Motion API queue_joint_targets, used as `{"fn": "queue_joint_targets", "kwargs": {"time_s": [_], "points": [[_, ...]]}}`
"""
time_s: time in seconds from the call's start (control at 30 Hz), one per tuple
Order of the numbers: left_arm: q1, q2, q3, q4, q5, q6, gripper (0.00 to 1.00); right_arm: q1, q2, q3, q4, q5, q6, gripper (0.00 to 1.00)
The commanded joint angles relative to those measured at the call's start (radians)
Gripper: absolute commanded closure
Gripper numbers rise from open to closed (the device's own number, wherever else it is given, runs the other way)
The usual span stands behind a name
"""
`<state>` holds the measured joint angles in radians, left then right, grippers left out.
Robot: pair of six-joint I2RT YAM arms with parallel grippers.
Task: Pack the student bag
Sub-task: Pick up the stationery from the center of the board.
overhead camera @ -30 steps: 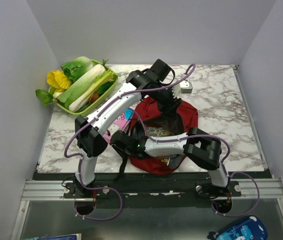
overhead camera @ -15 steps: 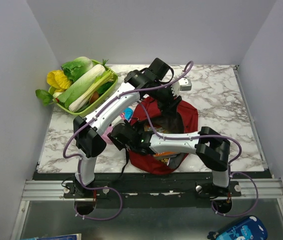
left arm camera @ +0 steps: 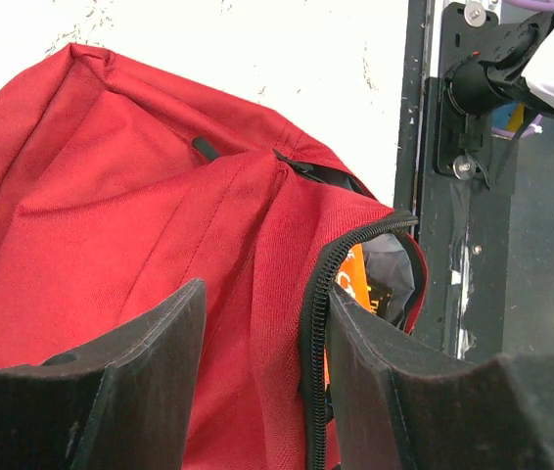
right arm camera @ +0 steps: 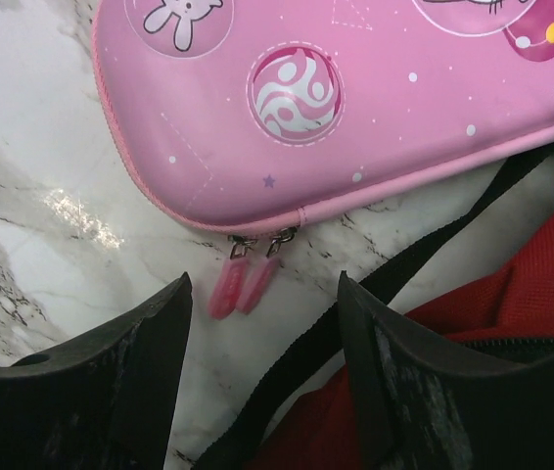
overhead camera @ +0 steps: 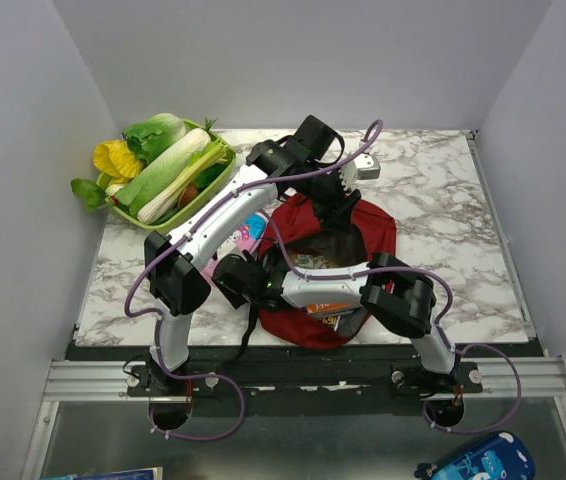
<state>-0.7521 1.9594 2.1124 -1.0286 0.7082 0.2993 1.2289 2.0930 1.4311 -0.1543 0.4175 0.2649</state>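
The student bag [overhead camera: 375, 232], dark red, lies open at the table's near middle with printed books [overhead camera: 313, 264] inside. My left gripper [overhead camera: 346, 206] is at its far rim. In the left wrist view a raised fold of the bag [left arm camera: 111, 196] and its black zipper edge [left arm camera: 314, 323] sit between the fingers of the left gripper [left arm camera: 267, 328], which is part open. An orange item [left arm camera: 357, 284] shows in the opening. My right gripper [overhead camera: 231, 278] is left of the bag. It stands open [right arm camera: 262, 328] over bare marble, just short of the pink pencil case [right arm camera: 336, 98] and its zip pulls [right arm camera: 240, 284].
A black bag strap [right arm camera: 434, 245] runs under the right finger. A green basket of vegetables [overhead camera: 163, 172] stands at the back left. A small grey box [overhead camera: 367, 168] lies behind the bag. The pencil case [overhead camera: 253, 228] lies between basket and bag.
My right gripper has barely moved and is still by the pencil case. The left gripper has stayed at the bag's far rim.
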Motion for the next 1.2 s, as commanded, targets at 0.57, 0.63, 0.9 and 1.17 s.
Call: {"fn": "queue_joint_targets", "kwargs": {"time_s": [0.57,0.63,0.9,1.17], "points": [[0.008,-0.054,-0.025,0.013,-0.021,-0.011,0.43,0.001,0.125,0.037,-0.019,-0.040,0.108,0.52],[0.008,-0.057,-0.029,0.016,-0.019,-0.011,0.43,0.003,0.121,0.023,-0.014,-0.040,0.119,0.62],[0.011,-0.068,-0.049,0.019,-0.032,-0.009,0.43,0.001,0.056,-0.046,0.019,0.001,0.100,0.99],[0.074,-0.057,-0.049,0.042,-0.093,-0.025,0.43,0.079,-0.304,-0.193,0.088,0.012,-0.091,0.99]]}}
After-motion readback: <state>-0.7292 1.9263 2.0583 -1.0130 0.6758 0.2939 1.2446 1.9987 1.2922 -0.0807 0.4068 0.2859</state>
